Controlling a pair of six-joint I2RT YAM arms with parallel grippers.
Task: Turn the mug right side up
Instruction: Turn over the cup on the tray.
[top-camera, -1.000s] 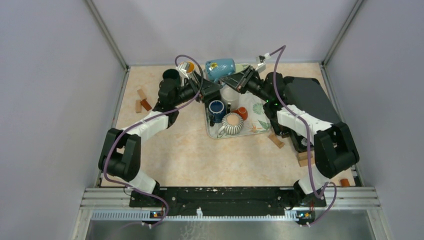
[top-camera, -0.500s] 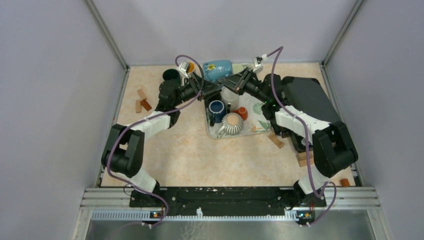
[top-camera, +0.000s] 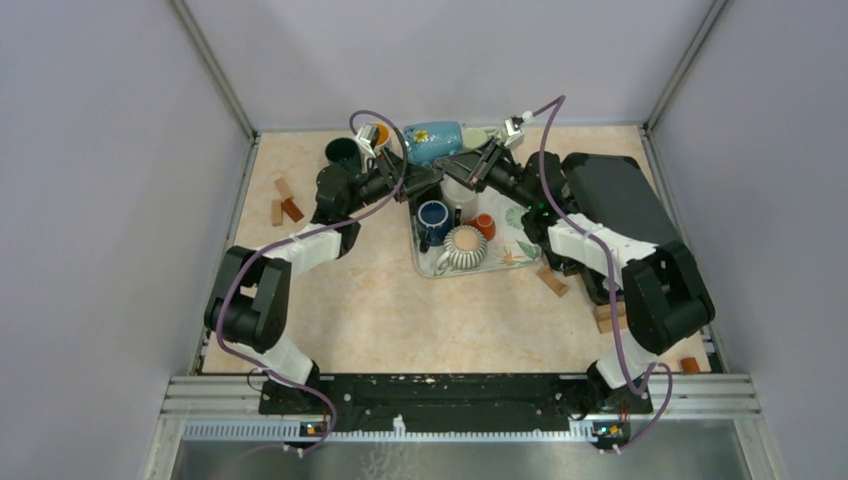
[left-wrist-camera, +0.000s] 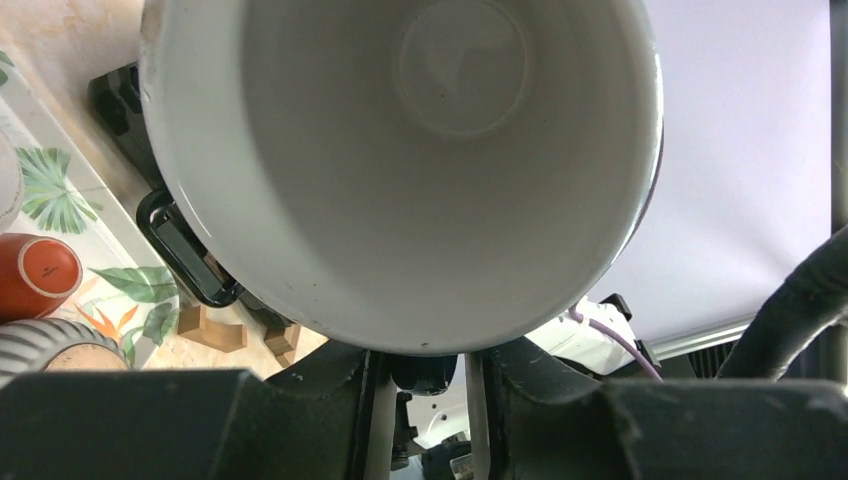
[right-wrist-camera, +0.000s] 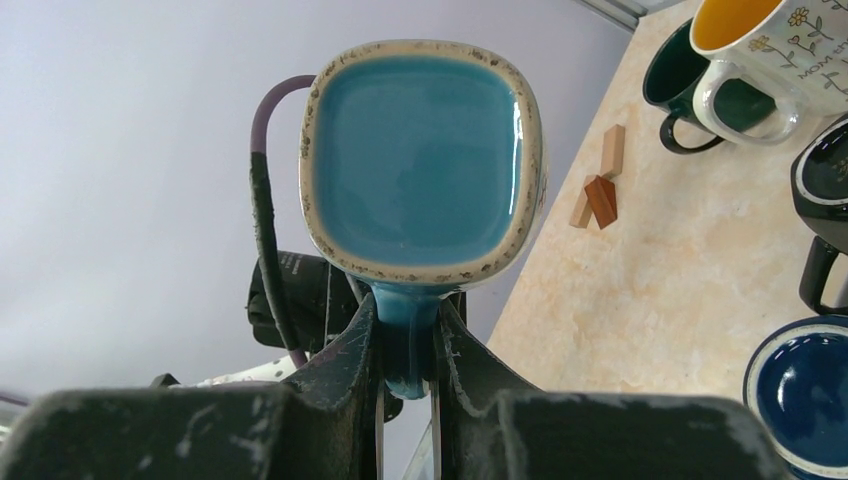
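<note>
Desk (top-camera: 350, 290) far end: teal mug (top-camera: 432, 140) held sideways in air above tray (top-camera: 518, 245), right gripper (right-wrist-camera: 406, 308) clamped on its handle (right-wrist-camera: 405, 350), left gripper (left-wrist-camera: 420, 365) nearly together under rim (left-wrist-camera: 400, 342), grip unclear; uprighting and set-down remain.

Glossy teal glaze on mug (right-wrist-camera: 425, 160) base; rough, speckled beige around foot rim. Smooth shiny white inside. Below mug, right end effector (right-wrist-camera: 405, 330) fingers: matt black plastic, scuffed. Right of mug: raw wooden blocks (right-wrist-camera: 600, 197) on matt, mottled beige desk (right-wrist-camera: 650, 280).
</note>
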